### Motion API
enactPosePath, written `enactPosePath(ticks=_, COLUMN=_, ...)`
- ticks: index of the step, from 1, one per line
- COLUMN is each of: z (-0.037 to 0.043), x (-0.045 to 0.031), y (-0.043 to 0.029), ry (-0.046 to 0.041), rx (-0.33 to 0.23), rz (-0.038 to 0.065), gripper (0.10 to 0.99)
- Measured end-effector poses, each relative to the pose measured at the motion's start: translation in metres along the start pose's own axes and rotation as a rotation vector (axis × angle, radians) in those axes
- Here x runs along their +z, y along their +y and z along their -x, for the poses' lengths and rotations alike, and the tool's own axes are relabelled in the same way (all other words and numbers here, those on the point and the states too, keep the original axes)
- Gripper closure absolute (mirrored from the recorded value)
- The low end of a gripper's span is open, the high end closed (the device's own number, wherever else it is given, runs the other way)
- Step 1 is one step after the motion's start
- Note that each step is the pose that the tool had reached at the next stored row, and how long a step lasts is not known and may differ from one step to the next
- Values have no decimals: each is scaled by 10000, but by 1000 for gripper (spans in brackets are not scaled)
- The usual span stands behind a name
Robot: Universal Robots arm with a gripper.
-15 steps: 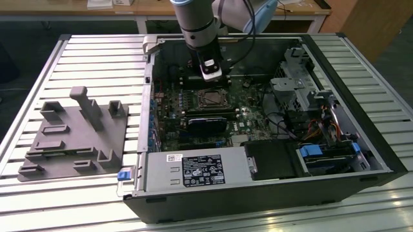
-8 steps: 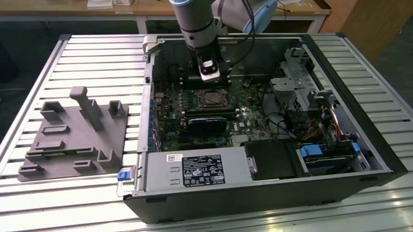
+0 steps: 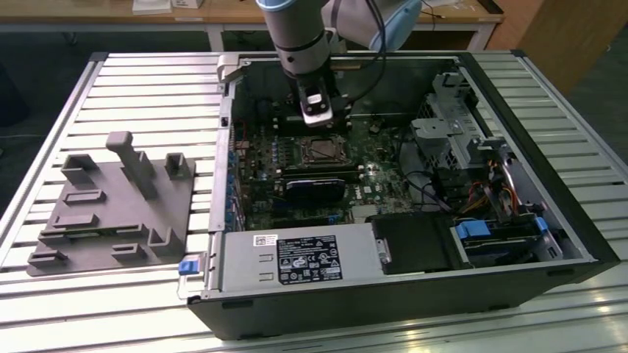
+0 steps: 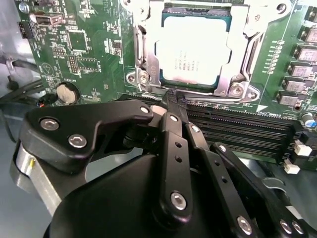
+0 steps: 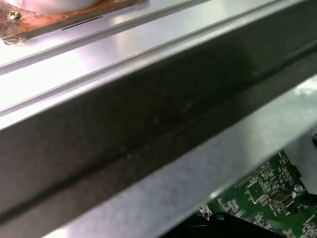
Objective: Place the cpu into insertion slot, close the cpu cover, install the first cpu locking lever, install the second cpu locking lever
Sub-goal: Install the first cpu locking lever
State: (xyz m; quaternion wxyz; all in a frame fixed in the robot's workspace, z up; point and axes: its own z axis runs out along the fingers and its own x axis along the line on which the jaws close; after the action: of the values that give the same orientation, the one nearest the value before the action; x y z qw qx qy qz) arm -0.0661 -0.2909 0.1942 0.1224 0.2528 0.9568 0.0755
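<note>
Black metal fingers [image 4: 174,144]: 2, pressed together, tips at the socket edge; they pinch nothing.
Square silver-grey cpu [image 4: 193,52]: 1, seated in the dark, silver-rimmed insertion slot [image 3: 303,151].
Silvery frame-plate cpu cover [image 4: 144,54]: 1, apparently lying flat.
Lever work likely wants steady downward pressure, with the tips kept clear of the green motherboard [image 4: 74,54]: 1.

A slatted metal table [image 3: 137,81]; wooden desk [image 3: 59,10] behind; floor [image 3: 128,40] seemingly dark carpet.
</note>
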Motion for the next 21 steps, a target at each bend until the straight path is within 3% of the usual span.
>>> enactPosePath(ticks=9, z=-8, x=31, y=-6, ry=-53, rx=248, rz=-55, gripper=980)
enactPosePath(ticks=21, z=-9, x=37, y=-6, ry=2, rx=282, rz=47, gripper=980)
